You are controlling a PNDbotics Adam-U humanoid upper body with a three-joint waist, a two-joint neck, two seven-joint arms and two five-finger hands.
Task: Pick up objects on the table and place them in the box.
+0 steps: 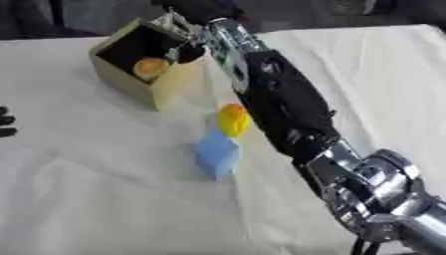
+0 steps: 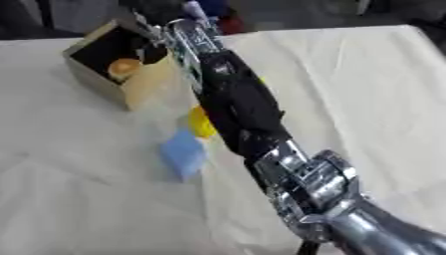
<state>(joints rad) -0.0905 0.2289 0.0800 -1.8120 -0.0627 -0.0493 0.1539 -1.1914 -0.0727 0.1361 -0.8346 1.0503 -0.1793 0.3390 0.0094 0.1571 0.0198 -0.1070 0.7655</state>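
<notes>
On the white cloth [image 1: 104, 199], just beside the right forearm [image 1: 287, 109]: yellow piece [image 1: 233, 119] touching blue block [image 1: 216, 154], both not yet boxed. Blue block nearer the viewer, yellow piece at its far end, long axis of the pair pointing off to the right of the box [image 1: 166, 87]. Inside the box, one orange piece [image 1: 151, 67] already down. Right hand [image 1: 187, 27] far past the pair, up at the box's far rim, fingers blurred against the dark opening; cannot tell how far open, or whether holding anything. Pair lying back along the arm, toward the elbow, on its left side. Left hand [image 1: 5, 124] only dark fingertips at the left edge, well apart from the pair, spread unclear. Likely next: right hand drawn back from the box toward the yellow piece, the nearer of the two.
</notes>
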